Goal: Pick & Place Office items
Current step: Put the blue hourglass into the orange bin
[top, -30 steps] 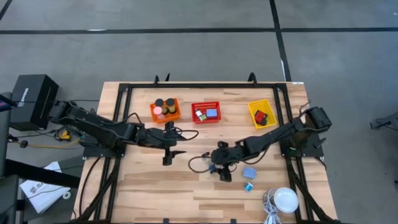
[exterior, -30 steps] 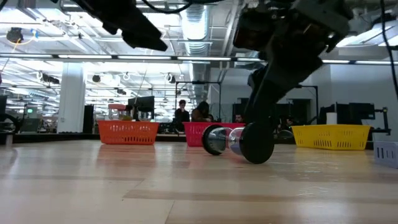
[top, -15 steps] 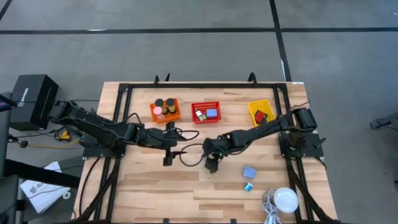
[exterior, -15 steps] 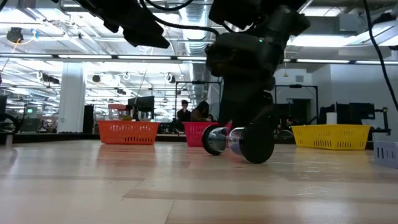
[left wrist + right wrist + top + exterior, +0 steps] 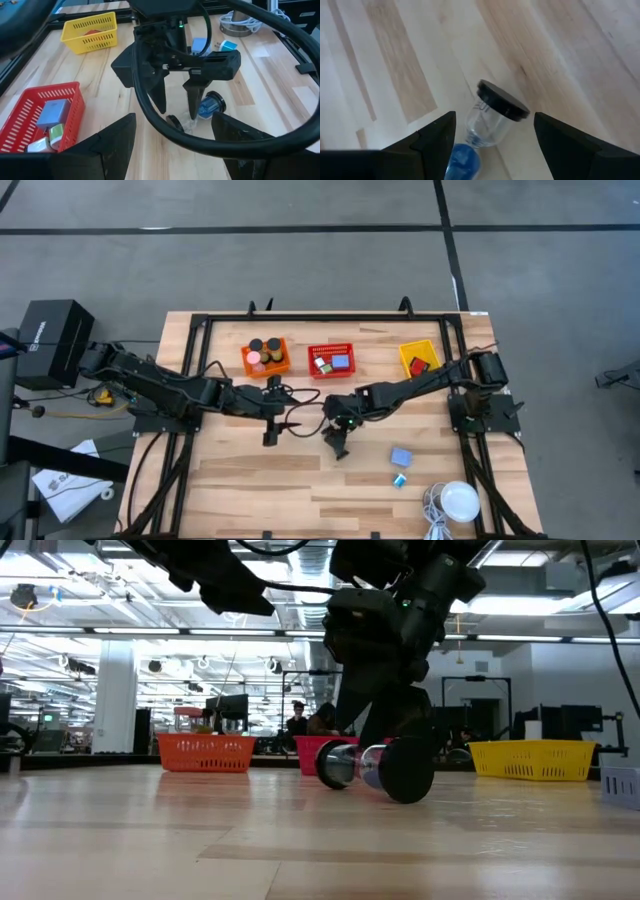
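1. One small hourglass-like item (image 5: 490, 125), clear in the middle with dark end caps and blue inside, lies on its side on the bench (image 5: 240, 490) near the middle, in front of the red basket (image 5: 331, 360).
2. The right gripper (image 5: 176, 102) hovers over it, jaws spread wide and holding nothing; the left gripper (image 5: 270, 428) waits nearby, jaws also wide and empty.
3. It looks light, rigid and smooth, probably brittle, and being round it may roll. The narrow clear waist seems the safest hold.
4. Its near cap is hidden in the right wrist view, and whether the jaws touch the bench is hard to tell.
5. Two blue pieces (image 5: 400, 457) lie apart toward the right.
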Robot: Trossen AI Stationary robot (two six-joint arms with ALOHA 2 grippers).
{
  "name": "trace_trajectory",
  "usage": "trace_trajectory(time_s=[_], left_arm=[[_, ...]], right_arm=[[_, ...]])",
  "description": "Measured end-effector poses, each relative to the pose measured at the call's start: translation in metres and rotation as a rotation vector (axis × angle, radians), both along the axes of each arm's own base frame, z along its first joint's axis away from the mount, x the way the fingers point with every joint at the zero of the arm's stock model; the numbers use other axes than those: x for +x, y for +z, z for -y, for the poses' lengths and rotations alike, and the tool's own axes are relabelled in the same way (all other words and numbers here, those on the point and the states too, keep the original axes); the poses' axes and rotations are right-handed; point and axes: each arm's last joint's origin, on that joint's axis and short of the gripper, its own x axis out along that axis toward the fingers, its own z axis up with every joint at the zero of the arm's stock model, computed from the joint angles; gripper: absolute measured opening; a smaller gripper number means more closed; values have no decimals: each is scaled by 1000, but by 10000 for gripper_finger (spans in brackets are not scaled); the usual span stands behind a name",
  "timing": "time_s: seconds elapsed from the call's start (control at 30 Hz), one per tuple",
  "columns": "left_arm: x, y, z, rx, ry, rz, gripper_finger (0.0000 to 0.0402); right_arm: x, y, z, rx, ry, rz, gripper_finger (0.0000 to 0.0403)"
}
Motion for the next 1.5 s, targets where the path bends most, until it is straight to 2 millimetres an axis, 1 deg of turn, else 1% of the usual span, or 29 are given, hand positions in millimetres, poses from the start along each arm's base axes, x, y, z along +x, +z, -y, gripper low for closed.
trace_trajectory(time_s=[0.2,0.3,0.37,0.43,0.53,0.6,0.67,0.73,0.8,0.93,1.03,1.1,1.17,1.27,1.37,1.5], left_arm=[[0,0,0,1,-1,2,255],[0,0,0,24,-13,3,255],[0,1,0,28,-12,4,255],[0,1,0,28,-11,6,255],[0,1,0,29,-11,5,255],[0,1,0,30,-13,5,255],[1,1,-1,30,-10,7,255],[0,1,-1,30,-10,6,255],[1,1,-1,30,-10,6,255],[0,0,-1,30,-16,1,255],[0,0,0,29,-17,3,255],[0,1,0,29,-16,4,255],[0,0,0,30,-16,2,255],[0,0,0,30,-15,2,255],[0,0,-1,32,-11,0,255],[0,0,-1,31,-11,3,255]], right_arm=[[0,0,-5,7,2,5,260],[2,1,1,8,-16,19,260],[4,1,8,9,-36,31,260],[4,1,14,26,-86,26,260],[8,-11,16,62,-151,-3,260],[5,-13,15,99,-180,-36,260],[11,-15,14,158,-202,-34,260],[9,-17,13,165,-201,-97,260],[15,-11,11,156,-203,-99,260],[16,1,13,85,-209,-167,260],[19,16,15,-9,-102,-161,260],[18,28,15,-44,-47,-190,260],[18,39,11,-54,-24,-211,260],[10,51,-5,-76,35,-310,260],[-6,57,-27,-97,80,-430,260],[-26,57,-65,-114,144,-537,260]])
